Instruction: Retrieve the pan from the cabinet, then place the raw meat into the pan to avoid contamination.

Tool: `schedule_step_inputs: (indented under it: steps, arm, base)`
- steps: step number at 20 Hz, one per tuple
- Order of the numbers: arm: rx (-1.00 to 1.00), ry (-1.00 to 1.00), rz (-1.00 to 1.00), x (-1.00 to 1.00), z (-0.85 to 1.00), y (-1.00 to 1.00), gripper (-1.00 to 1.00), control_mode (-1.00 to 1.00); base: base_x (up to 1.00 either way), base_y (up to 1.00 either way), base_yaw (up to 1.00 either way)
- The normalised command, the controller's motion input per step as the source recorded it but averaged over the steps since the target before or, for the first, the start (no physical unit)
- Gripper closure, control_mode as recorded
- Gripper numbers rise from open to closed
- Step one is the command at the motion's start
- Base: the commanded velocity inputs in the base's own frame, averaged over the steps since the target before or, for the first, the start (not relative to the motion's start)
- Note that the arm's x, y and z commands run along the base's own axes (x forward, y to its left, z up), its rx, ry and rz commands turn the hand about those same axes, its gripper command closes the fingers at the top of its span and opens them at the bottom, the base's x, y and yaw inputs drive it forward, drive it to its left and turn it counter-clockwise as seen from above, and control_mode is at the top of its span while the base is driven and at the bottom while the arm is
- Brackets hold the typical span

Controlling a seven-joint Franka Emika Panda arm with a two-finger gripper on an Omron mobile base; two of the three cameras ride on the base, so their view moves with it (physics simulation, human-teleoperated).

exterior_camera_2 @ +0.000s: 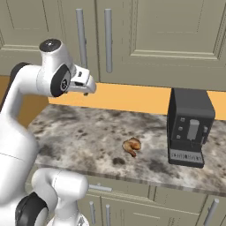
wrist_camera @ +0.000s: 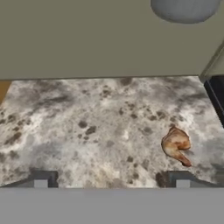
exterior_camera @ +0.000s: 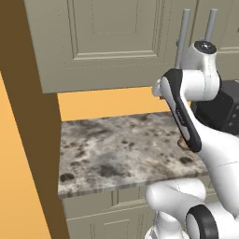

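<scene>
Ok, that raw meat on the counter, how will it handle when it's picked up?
The raw meat looks small and lumpy, so probably light. Its uneven, tapering shape may slip from a pinch. It lies flat on the countertop, so rolling seems unlikely.

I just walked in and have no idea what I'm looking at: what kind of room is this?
Most likely a kitchen: a speckled stone countertop, panelled wall cabinets above it, a black coffee machine and a piece of raw meat on the counter.

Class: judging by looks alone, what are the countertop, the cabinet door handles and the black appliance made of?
Countertop: probably polished stone, mottled grey-brown speckle. Cabinet door handles: likely brushed metal, plain grey cylindrical bars. Black appliance: matte plastic or painted metal; unclear which.
</scene>
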Motion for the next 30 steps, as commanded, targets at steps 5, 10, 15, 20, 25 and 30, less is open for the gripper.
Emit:
schedule_step_inputs:
  steps: [5, 10, 15, 20, 25, 30]
  arm:
    - [-0.04, -0.29, -0.15, -0.13, 0.61, -0.09, -1.0, -1.0]
    - [-0.05, -0.24, -0.13, 0.02, 0.73, -0.03, -1.0, -1.0]
    - [0.01, -0.15, 0.02, 0.1, 0.64, -0.16, -1.0, -1.0]
    - [0.0, -0.02, 0.1, 0.14, 0.18, 0.0, -1.0, -1.0]
    - [0.0, 0.0, 0.0, 0.21, 0.0, 0.0, -1.0, -1.0]
    - [0.0, 0.01, -0.01, 0.44, 0.0, -0.12, -1.0, -1.0]
  base:
    - [0.0, 0.0, 0.0]
    - [0.0, 0.0, 0.0]
    - [0.0, 0.0, 0.0]
    - [0.0, 0.0, 0.0]
    - [0.0, 0.0, 0.0]
    - [0.0, 0.0, 0.0]
